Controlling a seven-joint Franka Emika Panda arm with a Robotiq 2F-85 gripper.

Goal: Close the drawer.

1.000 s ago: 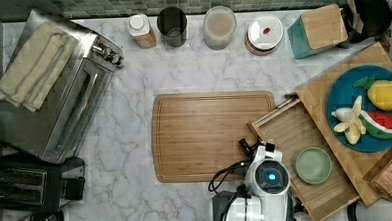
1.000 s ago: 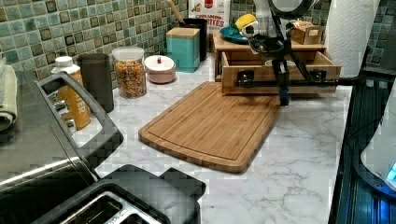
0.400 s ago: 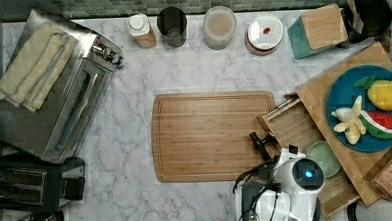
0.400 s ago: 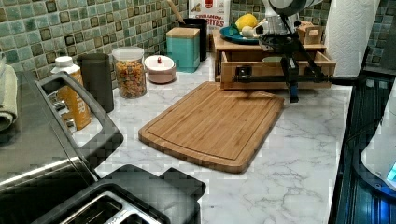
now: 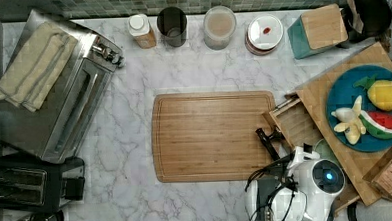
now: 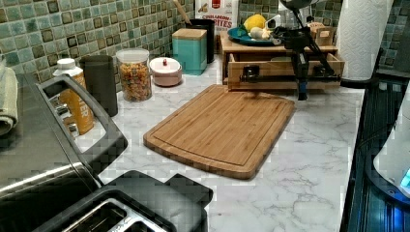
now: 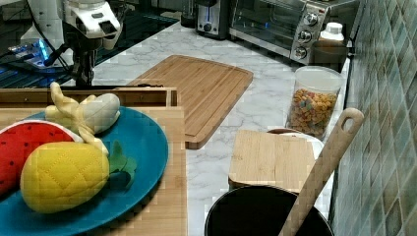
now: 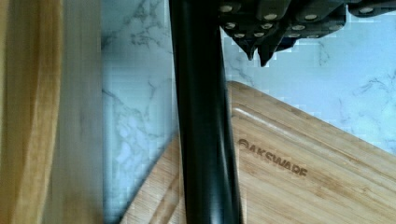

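Observation:
The drawer (image 5: 293,120) is a slatted bamboo tray that sticks out a short way from under the wooden slab (image 5: 317,96) bearing a blue plate. A black handle bar (image 6: 288,77) runs across the drawer's front (image 6: 275,69). My gripper (image 5: 268,140) points down right in front of that face, over the marble just past the cutting board's corner. In the wrist view its fingertips (image 8: 250,46) are shut together with nothing held, close beside the black handle bar (image 8: 205,140). From the right view, the gripper (image 7: 83,73) hangs just beyond the drawer's rim (image 7: 98,91).
A bamboo cutting board (image 5: 212,136) lies in front of the drawer. The blue plate (image 5: 366,110) holds toy fruit. Jars (image 5: 219,27), a teal box (image 5: 320,30) and a black pot (image 5: 372,10) line the tiled wall. A toaster oven (image 5: 53,96) and toaster (image 5: 27,185) stand on the top view's left.
The drawer has slid toward the top view's right, farther under the slab, and my gripper has moved the same way with its front. The green bowl inside is now mostly covered.

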